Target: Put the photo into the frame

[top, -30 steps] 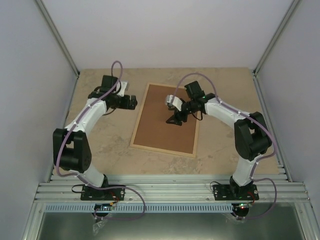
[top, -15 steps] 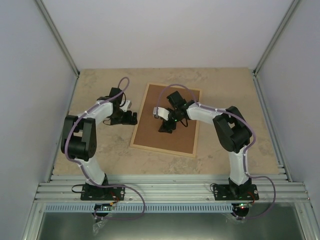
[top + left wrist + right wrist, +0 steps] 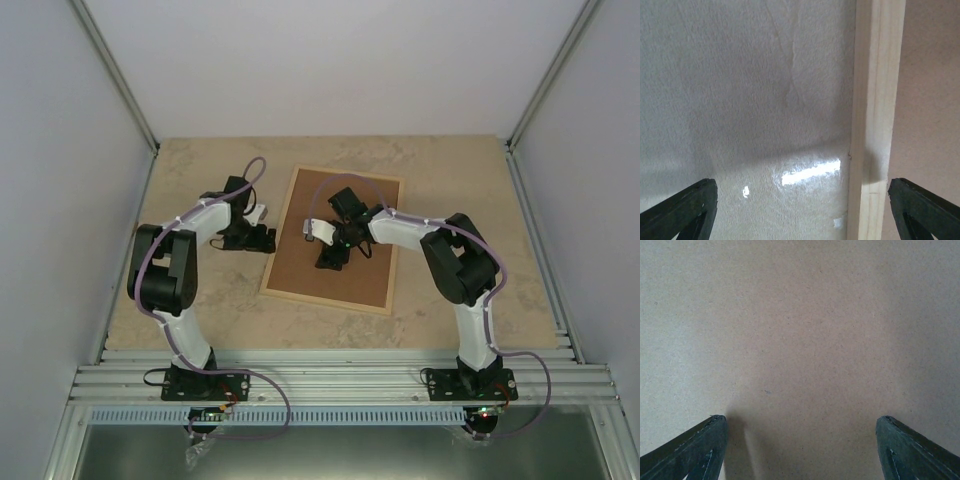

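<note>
The frame (image 3: 325, 303) of pale wood lies flat in the middle of the table, with a brown backing board (image 3: 350, 285) filling it. The photo is out of view in every frame. My left gripper (image 3: 264, 239) is open low at the frame's left side. In the left wrist view its fingers (image 3: 685, 210) straddle the wooden frame edge (image 3: 875, 125), with table on one side and board (image 3: 932, 100) on the other. My right gripper (image 3: 328, 257) is open, close above the board's middle. The right wrist view shows only board (image 3: 800, 330) between its fingers (image 3: 695, 450).
The beige stone-patterned table top (image 3: 200, 290) surrounds the frame. Grey walls and metal posts close in the left, right and far sides. A metal rail (image 3: 340, 375) with both arm bases runs along the near edge.
The left arm has folded in and brought its gripper down to the frame's left edge. The right gripper has slid left and nearer across the board. Both stay open.
</note>
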